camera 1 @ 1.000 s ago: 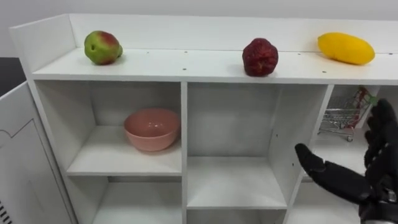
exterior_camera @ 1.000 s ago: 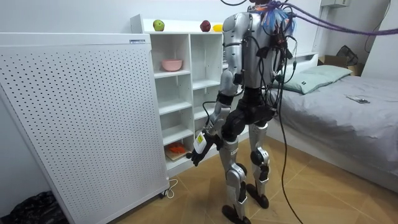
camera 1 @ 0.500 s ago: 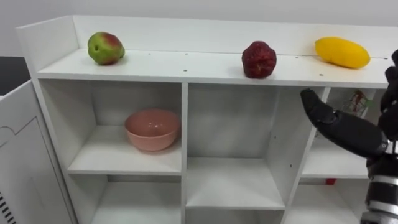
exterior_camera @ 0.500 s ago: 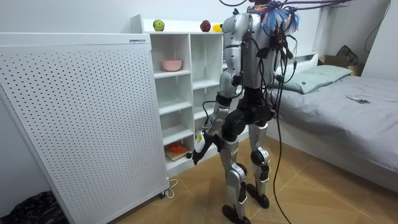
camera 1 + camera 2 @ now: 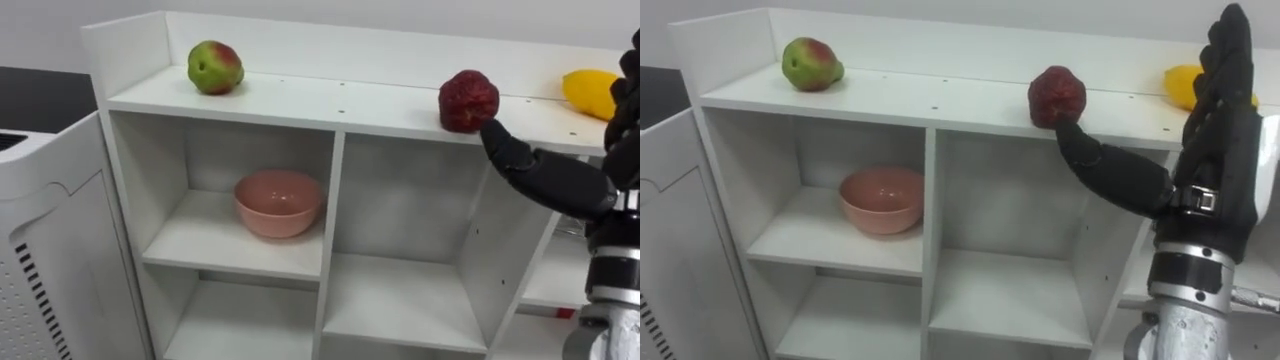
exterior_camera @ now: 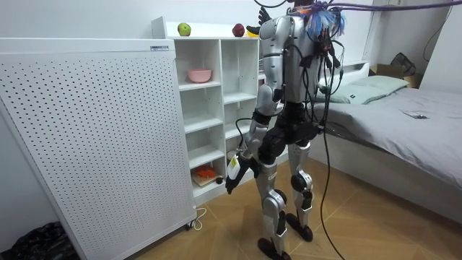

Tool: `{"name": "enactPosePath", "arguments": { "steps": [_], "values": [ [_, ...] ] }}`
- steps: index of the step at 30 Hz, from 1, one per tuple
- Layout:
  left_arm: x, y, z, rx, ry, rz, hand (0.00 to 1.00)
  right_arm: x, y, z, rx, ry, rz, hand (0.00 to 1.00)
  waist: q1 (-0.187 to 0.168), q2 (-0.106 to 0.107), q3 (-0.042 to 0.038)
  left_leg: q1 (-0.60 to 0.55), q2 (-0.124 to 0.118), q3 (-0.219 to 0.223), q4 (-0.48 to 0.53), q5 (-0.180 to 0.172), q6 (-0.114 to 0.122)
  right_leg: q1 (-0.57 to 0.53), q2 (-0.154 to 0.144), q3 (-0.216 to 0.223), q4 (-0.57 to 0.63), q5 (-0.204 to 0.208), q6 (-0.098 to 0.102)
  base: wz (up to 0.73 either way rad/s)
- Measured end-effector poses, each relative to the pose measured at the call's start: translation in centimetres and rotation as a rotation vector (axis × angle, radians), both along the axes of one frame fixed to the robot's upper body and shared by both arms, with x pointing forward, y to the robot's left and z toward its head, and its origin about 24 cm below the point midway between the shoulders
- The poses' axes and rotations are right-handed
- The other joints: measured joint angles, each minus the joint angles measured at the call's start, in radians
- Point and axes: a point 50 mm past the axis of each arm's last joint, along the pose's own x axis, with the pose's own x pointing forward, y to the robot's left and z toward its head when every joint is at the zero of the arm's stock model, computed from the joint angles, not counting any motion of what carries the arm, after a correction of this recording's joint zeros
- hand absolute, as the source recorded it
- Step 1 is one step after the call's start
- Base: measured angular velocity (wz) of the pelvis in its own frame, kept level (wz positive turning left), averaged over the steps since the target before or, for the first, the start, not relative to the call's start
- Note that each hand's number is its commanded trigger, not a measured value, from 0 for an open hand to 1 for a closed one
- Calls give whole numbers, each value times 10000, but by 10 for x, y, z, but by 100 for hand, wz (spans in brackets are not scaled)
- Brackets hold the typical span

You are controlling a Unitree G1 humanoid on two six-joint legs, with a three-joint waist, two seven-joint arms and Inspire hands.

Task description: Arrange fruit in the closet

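Three fruits lie on top of the white closet (image 5: pixel 333 200): a green-red apple (image 5: pixel 215 67) at the left, a dark red fruit (image 5: pixel 468 100) near the middle and a yellow mango (image 5: pixel 590 93) at the right. My right hand (image 5: pixel 1215 150) is raised in front of the top shelf, open, fingers straight up. Its thumb points left, with the tip just below the dark red fruit (image 5: pixel 1056 96); the fingers cover part of the mango (image 5: pixel 1180 85). It holds nothing. My left hand (image 6: pixel 232 172) hangs down by my thigh.
A pink bowl (image 5: pixel 279 202) sits in the upper left compartment. A white perforated panel (image 6: pixel 94 137) stands to the closet's left, its edge close by (image 5: pixel 50 250). Orange things (image 6: pixel 204 173) lie on a low shelf. A bed (image 6: pixel 404 123) is to my right.
My right hand has risen from the middle shelf's height to the top shelf, the thumb now by the dark red fruit. The eye view has shifted; the fruits have not moved.
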Motion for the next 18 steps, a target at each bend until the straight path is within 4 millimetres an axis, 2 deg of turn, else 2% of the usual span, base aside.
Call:
{"name": "enactPosePath", "arguments": {
  "steps": [9,18],
  "values": [
    [2,0,0,-135,107,-45,0,2,2,6,11,-210,67,0,-5,15,15,-74,-1,-4,88,0,0,10,-13,-34,19,0,0,0],
    [3,2,0,-163,143,-55,0,3,0,7,231,-204,205,0,12,-78,58,-109,-1,-37,91,-1,-1,-12,-6,-69,29,0,0,1]
  ]
}}
